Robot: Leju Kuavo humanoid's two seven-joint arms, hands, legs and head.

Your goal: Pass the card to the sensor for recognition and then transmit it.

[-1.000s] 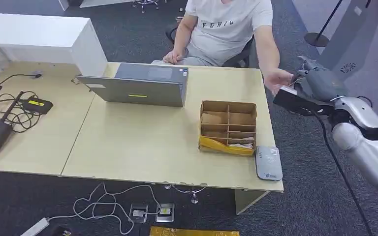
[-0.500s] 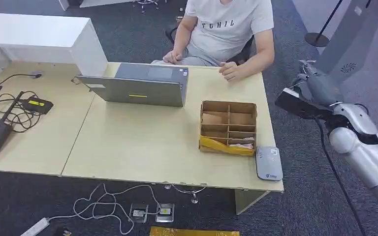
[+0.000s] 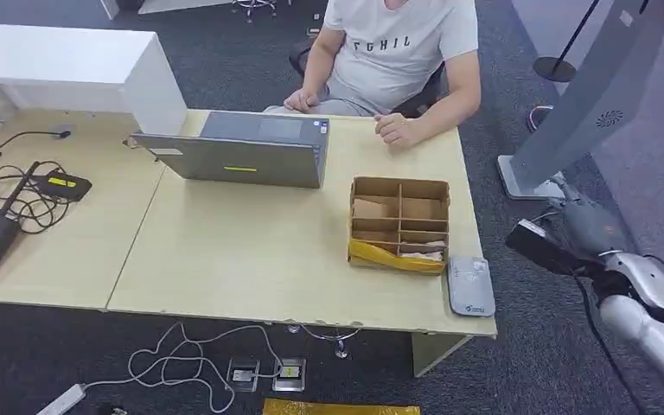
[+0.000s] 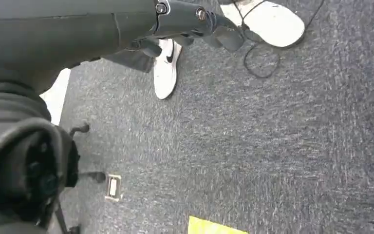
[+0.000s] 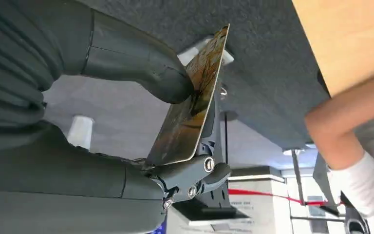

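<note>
In the right wrist view my right hand [image 5: 121, 73] pinches a brown patterned card [image 5: 192, 107] between thumb and fingers, and the card stands edge-on. From the head view that right hand [image 3: 584, 226] hangs over the carpet, right of the table's edge. The grey card sensor [image 3: 471, 285] lies flat on the table's front right corner, left of the hand and apart from it. My left hand [image 4: 126, 29] hangs over the carpet with its fingers [image 4: 199, 19] stretched out and nothing in them.
A compartmented cardboard box [image 3: 400, 223] sits just behind the sensor on the wooden table [image 3: 251, 259]. A laptop [image 3: 242, 151] stands farther back. A seated person [image 3: 398, 43] rests a hand [image 3: 395, 130] on the far edge. A grey floor stand [image 3: 588, 95] rises beside my right arm.
My right hand has dropped and pulled back from beside the person's hand to low beside the table. The person's hand has withdrawn onto the tabletop.
</note>
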